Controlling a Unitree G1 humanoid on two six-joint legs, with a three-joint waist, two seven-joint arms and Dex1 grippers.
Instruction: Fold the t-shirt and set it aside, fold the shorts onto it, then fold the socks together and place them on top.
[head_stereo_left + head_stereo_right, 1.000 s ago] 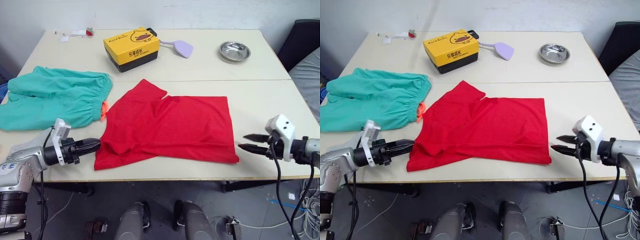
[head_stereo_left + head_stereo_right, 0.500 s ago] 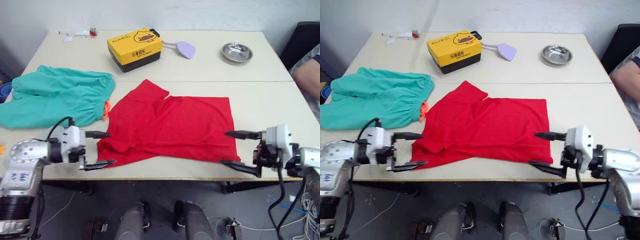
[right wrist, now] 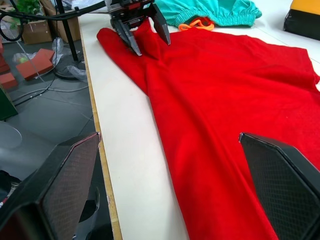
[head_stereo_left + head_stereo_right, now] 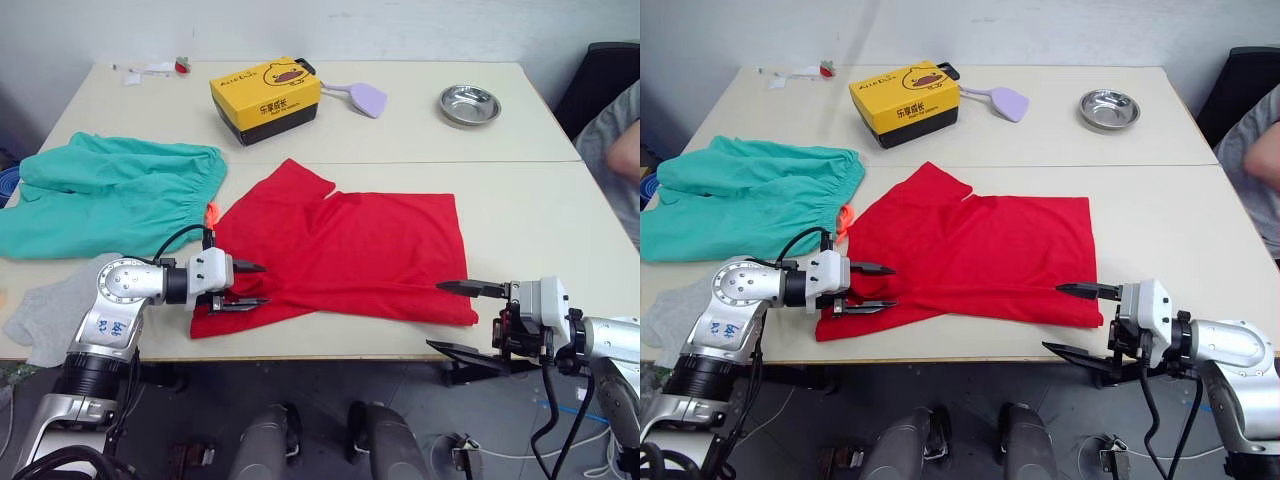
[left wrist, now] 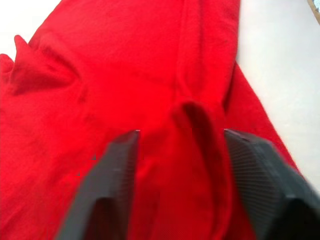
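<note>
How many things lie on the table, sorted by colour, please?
Red: 1, the red cloth t-shirt
Teal: 1, the teal-green shorts
Grey: 1, the grey sock
Yellow: 1, the box
Lilac: 1, the scoop
Silver: 1, the bowl
Total: 6

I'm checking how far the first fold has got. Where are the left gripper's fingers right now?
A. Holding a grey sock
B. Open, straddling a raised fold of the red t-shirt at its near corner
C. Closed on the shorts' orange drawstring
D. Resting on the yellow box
B: the left gripper stands open, its fingers either side of a raised ridge of the t-shirt, not closed on it.
</note>
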